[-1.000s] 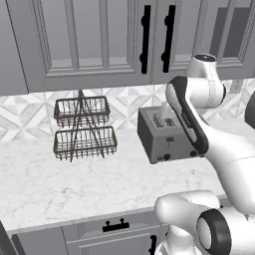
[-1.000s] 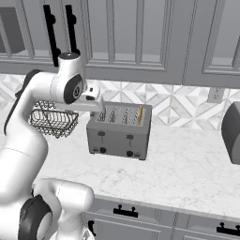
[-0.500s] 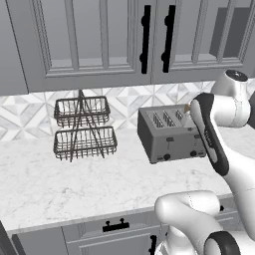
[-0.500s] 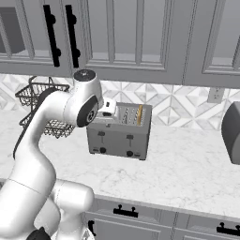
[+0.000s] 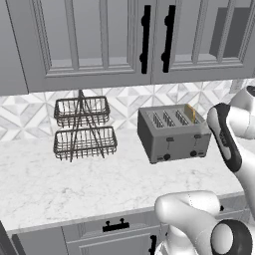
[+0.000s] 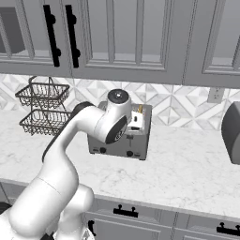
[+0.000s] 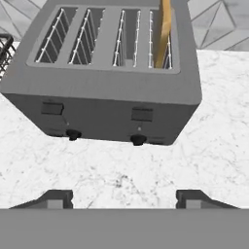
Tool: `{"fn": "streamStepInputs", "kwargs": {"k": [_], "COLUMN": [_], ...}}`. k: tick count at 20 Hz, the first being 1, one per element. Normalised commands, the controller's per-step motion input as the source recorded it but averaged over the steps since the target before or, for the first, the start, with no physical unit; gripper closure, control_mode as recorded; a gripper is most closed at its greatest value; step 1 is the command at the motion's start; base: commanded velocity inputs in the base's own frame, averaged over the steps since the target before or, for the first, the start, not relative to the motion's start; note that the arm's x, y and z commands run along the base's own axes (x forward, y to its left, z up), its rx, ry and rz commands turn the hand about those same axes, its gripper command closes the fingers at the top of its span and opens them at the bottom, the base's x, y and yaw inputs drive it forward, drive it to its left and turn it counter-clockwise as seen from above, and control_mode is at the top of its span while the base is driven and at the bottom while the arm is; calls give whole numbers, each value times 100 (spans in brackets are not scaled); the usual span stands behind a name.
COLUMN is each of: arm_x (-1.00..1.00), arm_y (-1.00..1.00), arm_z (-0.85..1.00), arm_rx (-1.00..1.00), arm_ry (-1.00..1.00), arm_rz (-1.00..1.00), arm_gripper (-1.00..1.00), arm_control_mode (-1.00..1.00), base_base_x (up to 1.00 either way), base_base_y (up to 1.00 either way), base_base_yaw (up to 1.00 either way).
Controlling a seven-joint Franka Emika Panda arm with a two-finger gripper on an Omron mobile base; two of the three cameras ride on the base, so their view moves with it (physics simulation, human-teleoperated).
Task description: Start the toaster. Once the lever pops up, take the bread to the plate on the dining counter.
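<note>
White marble-look wall counter [image 5: 45,184] with grey veins, running along a backsplash [image 5: 124,102] of grey and white diamond tiles. Grey panelled upper cabinets [image 5: 89,40] with long black handles above; grey drawers with black pulls below the counter edge. A wall outlet [image 6: 215,95] on the tiles at right, with a dark rounded appliance [image 6: 231,133] on the counter beneath it, cut by the frame edge. Two-tier black wire basket [image 5: 83,128] on the counter left of the toaster.

Toaster [image 5: 172,132] standing near the backsplash, levers and dark knobs on its front. Bread [image 7: 164,30] upright in the rightmost slot, top edge above the rim.

Gripper [image 7: 124,197] hovering in front of the toaster, fingertips spread wide, nothing between them.

No readable brands, labels or writing anywhere.
</note>
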Motion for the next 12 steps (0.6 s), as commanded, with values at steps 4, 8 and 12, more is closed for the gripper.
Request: {"fn": "streamStepInputs", "kwargs": {"k": [4, 8, 12], "arm_x": [58, 42, 35], "arm_y": [-14, -5, -4], "arm_z": [-50, -29, -13], "arm_rx": [0, 2, 1], "arm_ry": [0, 0, 0], "arm_rz": [-5, -6, -7], "arm_gripper": [100, 100, 100], "arm_control_mode": [-100, -100, -100], "base_base_x": [0, 0, 0], "base_base_y": [0, 0, 0], "base_base_yaw": [0, 0, 0]}}
